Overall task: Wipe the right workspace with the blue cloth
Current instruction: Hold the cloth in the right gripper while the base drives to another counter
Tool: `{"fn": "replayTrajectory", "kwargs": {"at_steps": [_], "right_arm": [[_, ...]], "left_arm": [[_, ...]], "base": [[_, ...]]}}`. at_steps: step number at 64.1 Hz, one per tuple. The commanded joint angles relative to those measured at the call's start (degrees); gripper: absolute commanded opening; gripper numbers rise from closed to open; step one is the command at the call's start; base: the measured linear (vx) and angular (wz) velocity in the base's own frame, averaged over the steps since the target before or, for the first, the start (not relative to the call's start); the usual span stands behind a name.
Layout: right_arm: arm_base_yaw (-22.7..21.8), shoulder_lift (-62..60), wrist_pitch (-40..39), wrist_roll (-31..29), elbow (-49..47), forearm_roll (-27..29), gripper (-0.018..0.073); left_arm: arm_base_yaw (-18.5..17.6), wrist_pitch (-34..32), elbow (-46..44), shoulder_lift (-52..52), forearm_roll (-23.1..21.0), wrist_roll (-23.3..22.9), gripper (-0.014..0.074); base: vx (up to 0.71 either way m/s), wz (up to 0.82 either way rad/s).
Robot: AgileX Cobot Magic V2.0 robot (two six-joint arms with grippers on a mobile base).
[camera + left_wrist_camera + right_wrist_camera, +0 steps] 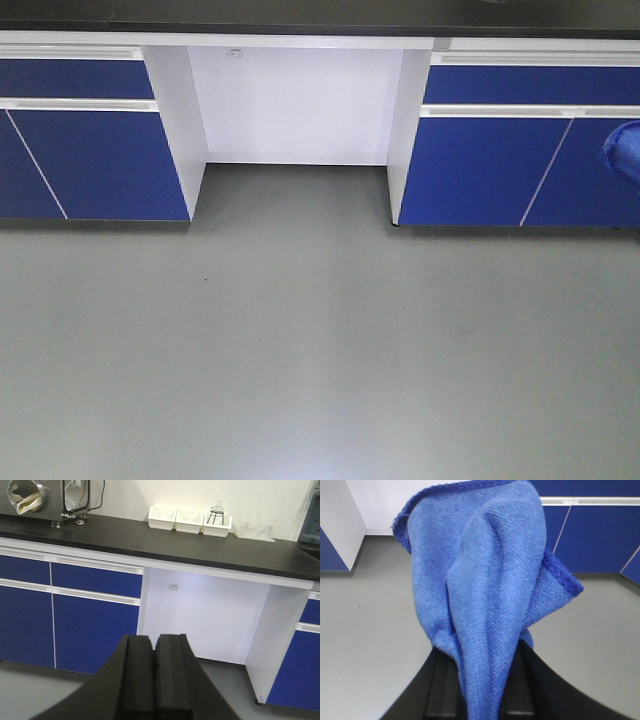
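The right claw (479,685) clamps the blue woven microfibre cloth (490,580) at lower centre, leaving it draped free, apparently for wiping, while the left claw (154,675) is closed and empty.

blue cloth (490,590) | fuzzy microfiber, darker stitched hem | bunched up, folded over itself in loose drapes | up in the air, below the front edge of the bench (300,12), over on its right side

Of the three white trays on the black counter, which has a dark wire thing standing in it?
The rightmost tray; a dark wire frame rises above its rim; the middle tray and left tray show none.
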Motion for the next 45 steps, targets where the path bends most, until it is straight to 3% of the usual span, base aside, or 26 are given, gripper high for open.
{"fn": "replayTrajectory", "kwargs": {"at_steps": [1, 26, 45], "right_arm": [[-0.18, -0.10, -3.93, -0.48, -1.70, -0.41, -0.0008], [-0.18, -0.10, -3.68, -0.48, -1.70, -0.41, -0.0008], [-0.18, -0.10, -3.68, -0.48, -1.70, -0.41, -0.0008]], "left_arm": [[0.05, -4.49, 1.76, -0.94, -0.35, -0.49, -0.0006], [0.05, -4.49, 1.76, -0.94, -0.35, -0.49, -0.0006], [0.05, -4.49, 1.76, -0.94, -0.35, -0.49, -0.0006]], "base": [[-0.17, -0.14], [-0.12, -0.29], [-0.06, -0.52]]}}
